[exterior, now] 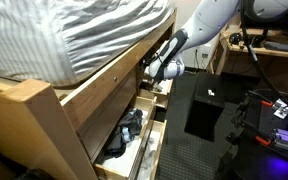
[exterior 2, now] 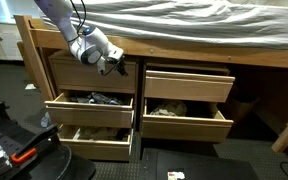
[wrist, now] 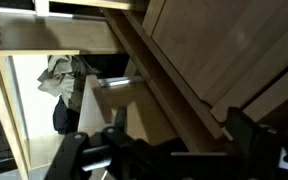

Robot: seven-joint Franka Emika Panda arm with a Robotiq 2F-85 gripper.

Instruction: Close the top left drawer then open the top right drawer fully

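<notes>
Below, middle left drawer (exterior 2: pixel 88 110) open with dark clutter inside, top left drawer (exterior 2: pixel 69 75) partly open, gripper (exterior 2: pixel 118 67) fingers spread wide.

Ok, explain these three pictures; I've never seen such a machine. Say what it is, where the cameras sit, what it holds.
It is a robot arm, steered by a person, ending in a dark two-fingered gripper. Two cameras stand in the room: in both exterior views it hangs by the pale wooden drawers under a bed with a grey striped cover. The third camera rides on the wrist, looking past the fingers at wood. The gripper looks open and holds nothing. The lower drawers stand open, dark items inside.
</notes>
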